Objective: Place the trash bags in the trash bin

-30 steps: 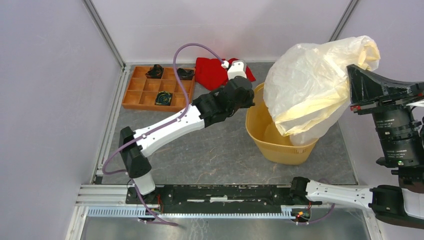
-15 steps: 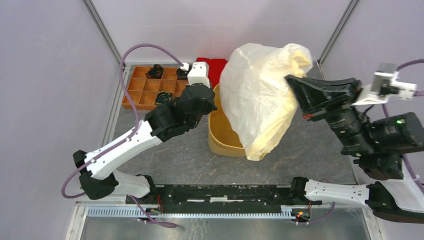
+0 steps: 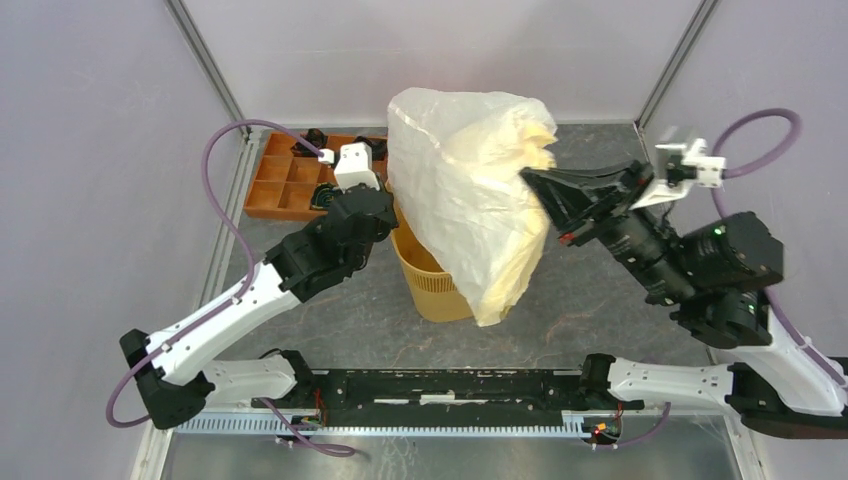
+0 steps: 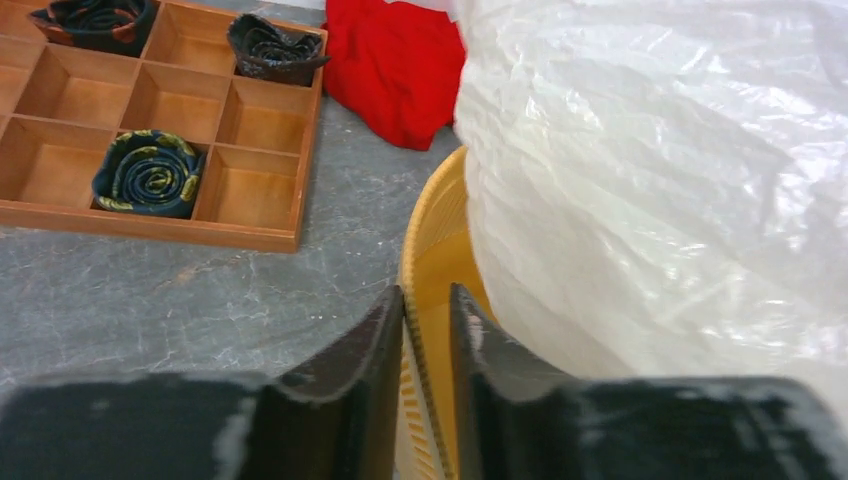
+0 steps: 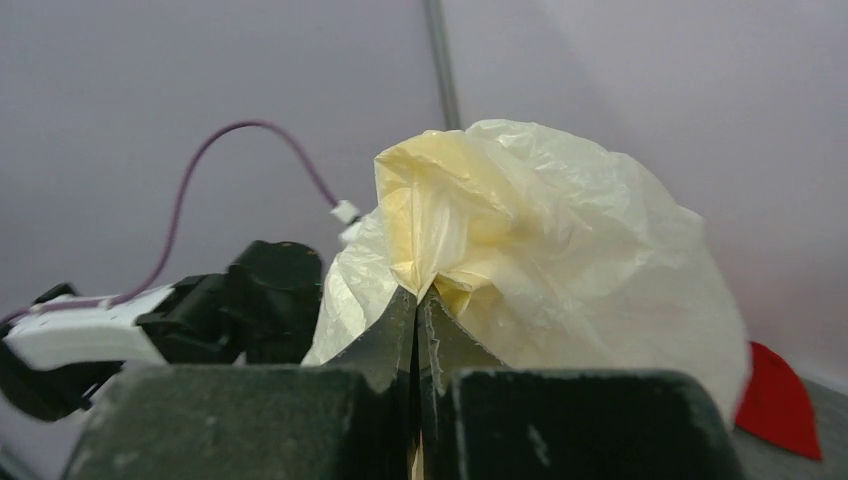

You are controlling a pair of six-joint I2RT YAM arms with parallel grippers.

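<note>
Trash bag (image 3: 460,190) is pinched aloft by the right gripper (image 5: 417,300) over the trash bin (image 3: 435,285), whose rim is between the left gripper's opening fingers.

Trash bin (image 3: 432,285): on the table (image 3: 590,310), around its middle, near-right of the compartment tray (image 3: 290,180).
Trash bag (image 3: 465,200): held up over the bin and covering its right side; its lower end droops past the bin's near-right rim. Whether any of it is inside cannot be told.
Left gripper (image 4: 425,330): at the bin's left rim, one finger on each side of the wall.
Right gripper (image 5: 417,300): right of the bag, pinching its bunched upper edge.
Compartment tray: far-left corner of the table.
Cloth (image 4: 395,65): on the table just right of the tray, behind the bin.
Rolled items (image 4: 148,172): one in the tray's near row, two in its far row.
</note>
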